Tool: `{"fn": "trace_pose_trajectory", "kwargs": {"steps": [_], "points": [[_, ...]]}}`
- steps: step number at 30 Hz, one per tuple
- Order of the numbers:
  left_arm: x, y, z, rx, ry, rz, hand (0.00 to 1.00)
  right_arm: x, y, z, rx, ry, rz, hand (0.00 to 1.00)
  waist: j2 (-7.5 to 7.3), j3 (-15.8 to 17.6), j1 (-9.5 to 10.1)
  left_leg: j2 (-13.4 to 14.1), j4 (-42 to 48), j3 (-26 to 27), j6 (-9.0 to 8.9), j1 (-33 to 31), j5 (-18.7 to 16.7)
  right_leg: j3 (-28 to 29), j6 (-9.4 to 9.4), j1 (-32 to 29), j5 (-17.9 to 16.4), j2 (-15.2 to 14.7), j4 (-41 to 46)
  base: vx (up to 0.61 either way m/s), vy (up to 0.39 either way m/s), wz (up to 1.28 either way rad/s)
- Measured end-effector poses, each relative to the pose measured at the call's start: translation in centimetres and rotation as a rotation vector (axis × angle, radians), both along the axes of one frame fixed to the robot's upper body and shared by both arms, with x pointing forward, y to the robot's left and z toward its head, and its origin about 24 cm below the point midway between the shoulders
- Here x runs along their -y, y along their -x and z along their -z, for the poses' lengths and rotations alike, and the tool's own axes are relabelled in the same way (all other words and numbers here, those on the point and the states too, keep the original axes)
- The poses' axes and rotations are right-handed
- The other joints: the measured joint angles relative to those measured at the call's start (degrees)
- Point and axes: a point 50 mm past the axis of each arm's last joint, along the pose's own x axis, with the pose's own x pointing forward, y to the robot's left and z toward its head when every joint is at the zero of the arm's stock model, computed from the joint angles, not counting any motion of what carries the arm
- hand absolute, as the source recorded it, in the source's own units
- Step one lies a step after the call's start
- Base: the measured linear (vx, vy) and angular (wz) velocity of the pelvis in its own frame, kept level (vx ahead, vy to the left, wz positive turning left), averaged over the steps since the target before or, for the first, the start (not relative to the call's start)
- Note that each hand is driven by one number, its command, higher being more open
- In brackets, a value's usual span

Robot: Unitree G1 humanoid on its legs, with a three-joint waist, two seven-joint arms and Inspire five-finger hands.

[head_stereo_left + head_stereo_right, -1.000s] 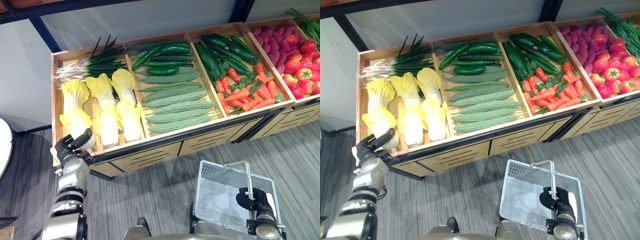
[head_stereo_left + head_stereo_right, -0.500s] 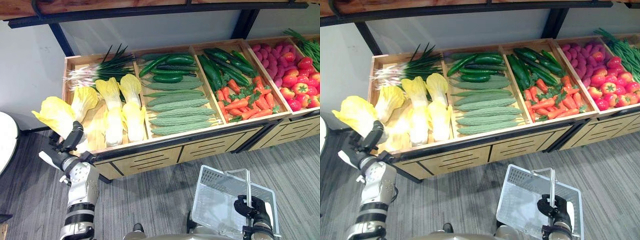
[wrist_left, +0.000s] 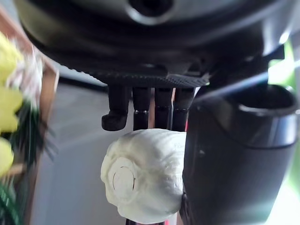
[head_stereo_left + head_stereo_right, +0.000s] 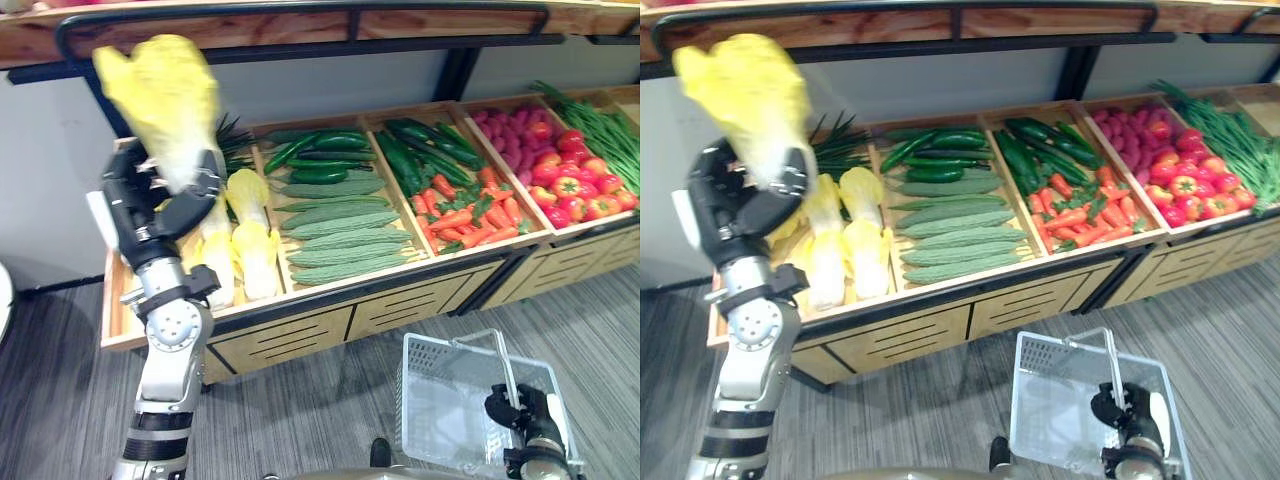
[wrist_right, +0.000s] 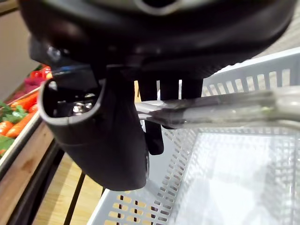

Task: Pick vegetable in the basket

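My left hand [image 4: 150, 215] is raised high above the left end of the stall, shut on a yellow napa cabbage [image 4: 165, 100] held upright, leaves up. Its white stem end [image 3: 143, 173] sits against the palm, between the thumb and the curled fingers [image 3: 140, 110]. More cabbages [image 4: 250, 235] lie in the left crate. Low on the right, my right hand [image 4: 525, 410] grips the handle [image 5: 225, 110] of a clear plastic basket [image 4: 445, 400], which hangs over the floor.
The wooden stall [image 4: 330, 320] holds scallions [image 4: 235, 140], cucumbers and bitter gourds [image 4: 335, 215], carrots [image 4: 465, 215], tomatoes [image 4: 580, 185] and green beans [image 4: 600, 125]. A dark shelf rail [image 4: 300, 25] runs above the crates, close to the raised cabbage. Grey floor lies in front.
My left hand has lifted the cabbage from beside the crate's left edge to high above it. The camera has shifted too. The right hand still holds the basket.
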Motion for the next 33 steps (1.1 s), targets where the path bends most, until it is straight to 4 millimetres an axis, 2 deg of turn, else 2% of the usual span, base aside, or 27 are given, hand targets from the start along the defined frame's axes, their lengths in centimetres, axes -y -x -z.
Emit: {"fn": "trace_pose_trajectory", "kwargs": {"steps": [4,8,13,16,17,19,22,25,30,33], "points": [[3.7,-0.1,1.0,-0.055,-0.154,0.251,0.0,2.0,-2.9,-3.7,0.1,0.09,-0.106,0.0,0.11,-0.1,-1.91,0.6,1.1,4.9,-0.51,2.7,-1.9,4.7,0.1,-0.1,0.3,1.2,0.0,0.04,0.013,-0.6],[6.3,0.2,1.8,-0.077,-0.25,0.416,0.0,2.5,-5.0,-6.4,0.162,0.159,-0.235,0.0,0.1,-0.1,-3.19,1.5,2.8,9.8,-1.1,4.8,-4.1,9.4,0.12,-0.2,0.5,2.4,0.2,0.03,0.03,-0.72],[8.9,1.1,2.7,-0.096,-0.38,0.649,0.0,1.9,-6.9,-9.5,0.209,0.214,-0.449,0.0,0.68,-0.1,-5.26,2.2,4.3,15.9,-1.96,7.8,-6.1,14.8,0.5,-0.2,0.9,4.0,0.2,0.02,0.021,-0.62],[10.9,1.7,3.1,-0.094,-0.492,0.788,0.0,1.0,-8.2,-12.3,0.262,0.287,-0.611,0.0,1.64,-0.1,-6.4,2.6,5.8,19.7,-2.38,9.1,-7.6,18.0,0.76,-0.5,1.2,4.9,0.3,0.01,0.022,-0.63],[11.9,1.9,2.9,-0.07,-0.539,0.844,0.0,0.5,-8.7,-13.9,0.296,0.331,-0.697,0.0,2.41,0.1,-6.87,2.8,6.4,21.2,-2.59,9.4,-8.2,19.4,0.8,-1.0,1.3,5.4,0.8,0.01,0.018,-0.44],[12.5,2.1,2.7,-0.043,-0.588,0.898,0.0,-0.3,-9.1,-15.5,0.336,0.371,-0.803,0.0,3.32,-0.3,-7.64,3.2,7.4,22.9,-2.86,9.5,-8.8,20.7,0.81,-1.9,1.3,6.0,1.6,0.01,0.016,-0.45],[13.4,2.3,2.1,0.007,-0.628,0.956,0.0,-2.0,-9.6,-16.9,0.36,0.412,-0.974,0.0,3.71,-0.2,-8.63,3.7,8.1,25.1,-3.05,10.5,-9.1,22.4,0.81,-2.6,1.2,7.1,2.6,0.0,-0.002,-0.37],[14.1,2.7,2.0,0.043,-0.638,1.001,0.0,-2.8,-9.8,-17.2,0.367,0.414,-1.057,0.0,4.06,-0.3,-8.94,4.0,8.8,26.8,-3.29,10.6,-9.2,23.7,0.77,-3.9,1.2,7.8,3.9,-0.03,-0.025,-0.29],[15.2,3.6,3.0,0.036,-0.657,1.074,0.0,-2.9,-9.7,-17.4,0.304,0.412,-1.156,0.0,5.26,-0.6,-9.81,4.1,9.6,28.2,-3.45,10.6,-9.3,24.6,0.68,-4.8,1.2,8.3,4.5,-0.02,-0.02,-0.16],[15.5,3.2,4.2,-0.004,-0.706,1.087,0.0,-2.9,-9.7,-17.4,0.278,0.408,-1.183,0.0,5.75,-0.8,-10.62,4.2,9.8,29.2,-3.6,10.5,-9.4,24.6,0.61,-5.5,1.1,8.4,4.8,-0.01,-0.021,-0.17]]}}
